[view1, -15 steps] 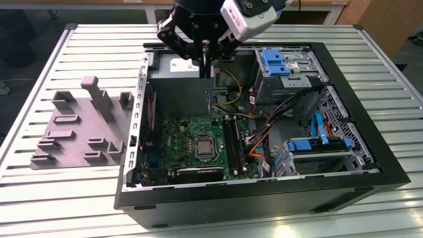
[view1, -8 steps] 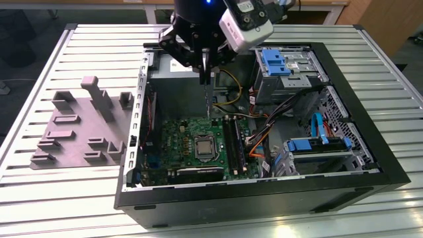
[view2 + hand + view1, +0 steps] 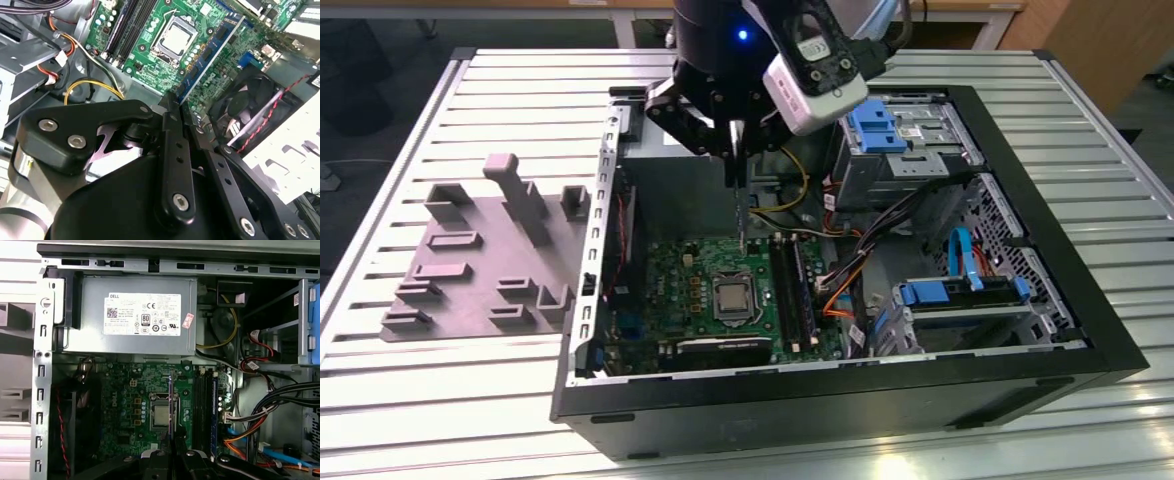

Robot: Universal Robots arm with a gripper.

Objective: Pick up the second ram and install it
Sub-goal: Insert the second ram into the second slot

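Exterior view: gripper (image 3: 736, 165) clamped on ram (image 3: 742, 215), strip hanging upright under it, above board (image 3: 680, 290). Second wrist view: jaws near closed, ram pinched between. First wrist view: ram edge-on ahead of the tool, slots (image 3: 200, 405) off to 1 side

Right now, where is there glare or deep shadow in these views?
Exterior view: glare whitens the table nearest the camera. Second wrist view: the fixture is washed out, and the end effector holding the ram is dark. First wrist view: the fan corner sits in shadow.
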